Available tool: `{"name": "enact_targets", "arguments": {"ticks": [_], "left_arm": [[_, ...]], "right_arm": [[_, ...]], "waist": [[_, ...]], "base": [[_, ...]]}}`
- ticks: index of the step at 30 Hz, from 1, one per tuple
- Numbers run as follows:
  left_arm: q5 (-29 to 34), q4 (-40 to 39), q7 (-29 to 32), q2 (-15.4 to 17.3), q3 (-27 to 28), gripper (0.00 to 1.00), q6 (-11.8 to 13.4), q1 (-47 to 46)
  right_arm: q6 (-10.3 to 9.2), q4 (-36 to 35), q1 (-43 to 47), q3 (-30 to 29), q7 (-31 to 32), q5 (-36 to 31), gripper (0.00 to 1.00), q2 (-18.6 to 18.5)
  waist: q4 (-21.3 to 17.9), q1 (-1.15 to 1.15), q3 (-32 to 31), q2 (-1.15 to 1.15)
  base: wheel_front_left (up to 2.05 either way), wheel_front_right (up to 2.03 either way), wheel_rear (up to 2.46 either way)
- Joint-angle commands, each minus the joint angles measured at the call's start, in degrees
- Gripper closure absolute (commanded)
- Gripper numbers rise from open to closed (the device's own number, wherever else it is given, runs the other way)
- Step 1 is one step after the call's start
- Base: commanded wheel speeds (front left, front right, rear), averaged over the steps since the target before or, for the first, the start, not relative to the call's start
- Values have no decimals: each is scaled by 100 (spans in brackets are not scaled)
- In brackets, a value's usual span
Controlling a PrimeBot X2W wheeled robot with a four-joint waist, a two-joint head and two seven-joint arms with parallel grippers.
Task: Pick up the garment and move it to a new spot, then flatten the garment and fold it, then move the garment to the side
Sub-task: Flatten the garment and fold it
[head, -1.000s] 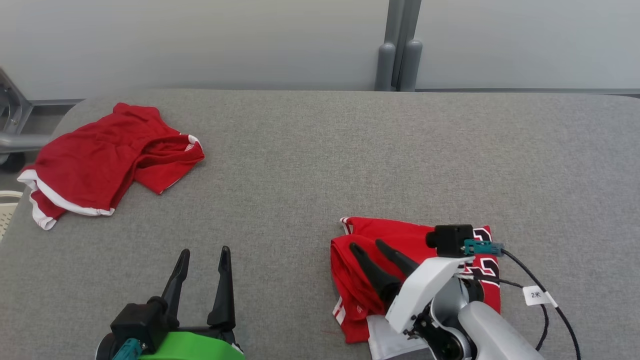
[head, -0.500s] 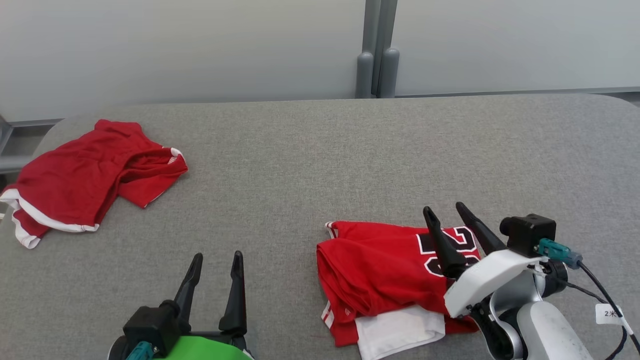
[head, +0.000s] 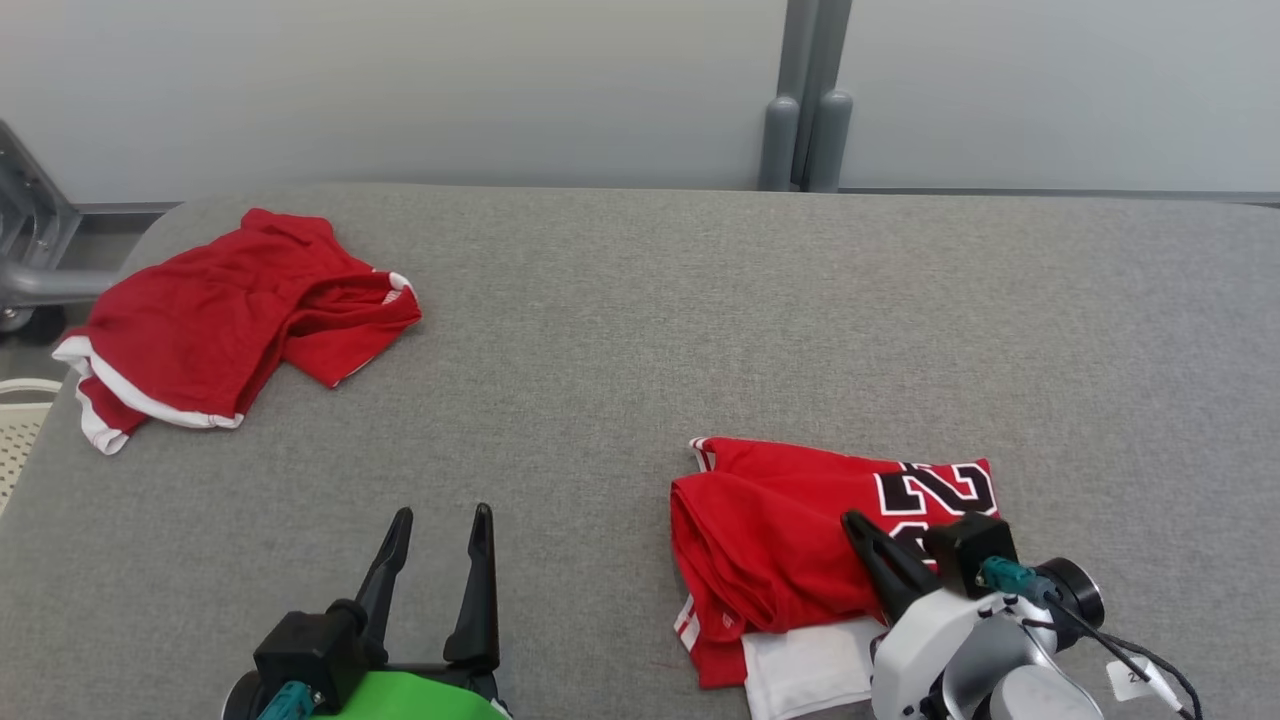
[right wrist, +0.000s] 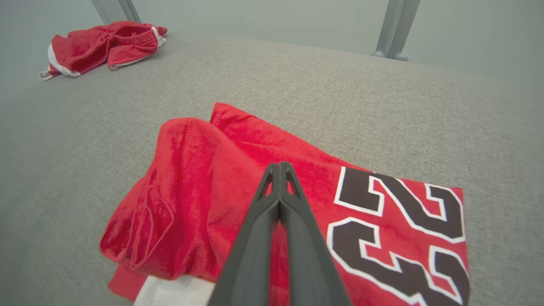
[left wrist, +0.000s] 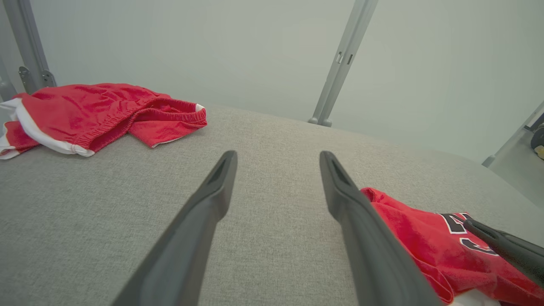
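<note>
Your garment (head: 780, 530), a red jersey, lay on the near right part of the grey padded table (head: 700, 300), folded into a rough rectangle. A large black number edged in white faced up on its right half. Its left half bunched into a soft, rounded fold with a few creases. A white layer (head: 810, 670) stuck out from under its near edge, and white-striped trim showed at its two left corners.

Your right gripper (head: 856, 523) was over the jersey's near right part, its jaws pressed together with nothing seen between them, pointing away from you across the red cloth. You couldn't tell whether the tips touched the fabric. In the head view its pale wrist and camera covered the jersey's near right corner and the lower part of the number.

Your left gripper (head: 441, 510) was at the near left with its jaws spread wide and holding nothing. A strip of table lay between it and the jersey's left edge.

Crumpled red shorts (head: 200, 330) with white trim lay by the far left corner, well apart from the jersey. Behind the table a grey post (head: 805, 110) rose against a pale wall, and a grey metal frame (head: 30, 250) stood off the left end.
</note>
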Motion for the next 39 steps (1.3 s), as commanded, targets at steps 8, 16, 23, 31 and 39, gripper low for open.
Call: {"name": "enact_targets", "arguments": {"ticks": [8,16,23,31,39], "left_arm": [[-28,51,-3,21,14,0,-23,-79],[-64,48,-1,93,35,0,1,43],[-83,-4,9,152,70,0,66,127],[-112,-68,12,215,112,0,120,210],[-115,-98,-8,255,159,0,140,244]], "right_arm": [[0,1564,-452,693,-917,-837,100,-248],[0,2348,-665,1358,-1222,-681,100,16],[1,2600,-781,1937,-1331,-436,100,215],[0,2334,-959,2302,-1402,-192,100,288],[0,1537,-1005,1616,-1428,-283,100,109]], "waist": [[682,0,39,33],[928,0,-72,33],[832,0,-175,33],[590,0,-245,33],[253,0,-329,33]], "base": [[0,0,0],[0,0,0],[0,0,0],[0,0,0],[0,0,0]]}}
